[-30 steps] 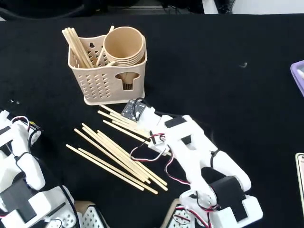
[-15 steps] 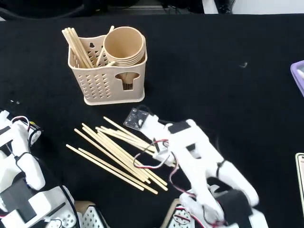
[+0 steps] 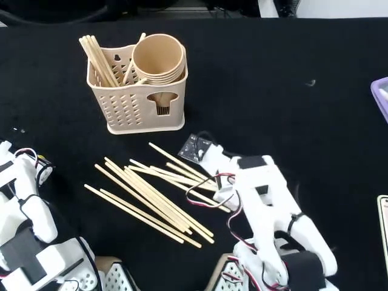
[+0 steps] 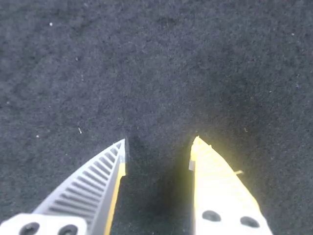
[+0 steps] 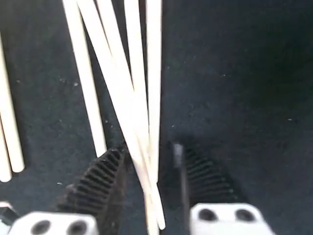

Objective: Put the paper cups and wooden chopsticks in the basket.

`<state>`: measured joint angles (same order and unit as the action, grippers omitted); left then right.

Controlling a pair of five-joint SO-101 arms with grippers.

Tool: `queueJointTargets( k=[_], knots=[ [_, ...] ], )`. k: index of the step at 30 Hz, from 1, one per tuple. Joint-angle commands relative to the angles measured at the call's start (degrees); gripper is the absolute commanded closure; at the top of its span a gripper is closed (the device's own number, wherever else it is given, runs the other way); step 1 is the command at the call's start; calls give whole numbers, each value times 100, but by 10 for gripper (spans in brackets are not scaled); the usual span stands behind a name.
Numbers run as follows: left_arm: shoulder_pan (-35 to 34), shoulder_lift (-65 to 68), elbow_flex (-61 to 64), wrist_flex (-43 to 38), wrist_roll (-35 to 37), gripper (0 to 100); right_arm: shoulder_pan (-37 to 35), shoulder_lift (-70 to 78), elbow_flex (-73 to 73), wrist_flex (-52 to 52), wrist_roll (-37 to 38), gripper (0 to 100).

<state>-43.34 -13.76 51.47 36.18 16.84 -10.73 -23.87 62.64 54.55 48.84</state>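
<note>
Ok so the paper cups are already stacked inside the basket, and a bunch of chopsticks stands in its other compartment. What's left is the loose chopsticks, fanned out on the black table on the arm side of the basket, clear of its wall.

The right gripper is down at that pile, at the end away from the basket. Its jaws are apart and straddle three or four crossed sticks. I don't think they're clamped yet, since there's a gap on one side.

My take on doing this bit well: the sticks cross at angles, so squeeze where they bunch together or one will slip out. The grab is near the stick tips, so the long ends pointing toward the basket will probably droop. I'd lift slow and high enough to clear the basket rim, then tip them in next to the ones already standing there.

The left gripper is parked well away from the basket, fingers spread over bare cloth and holding nothing.
</note>
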Motion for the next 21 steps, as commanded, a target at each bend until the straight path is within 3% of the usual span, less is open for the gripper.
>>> queueJointTargets(
  k=[1,7,21],
  knots=[
    [66,-79,-145,18,18,780,-105,13,-312,-97,18,846],
    [66,-79,-145,18,18,780,-105,31,-699,-97,18,983],
    [66,-79,-145,0,18,780,97,31,-690,-79,123,987]
  ],
)
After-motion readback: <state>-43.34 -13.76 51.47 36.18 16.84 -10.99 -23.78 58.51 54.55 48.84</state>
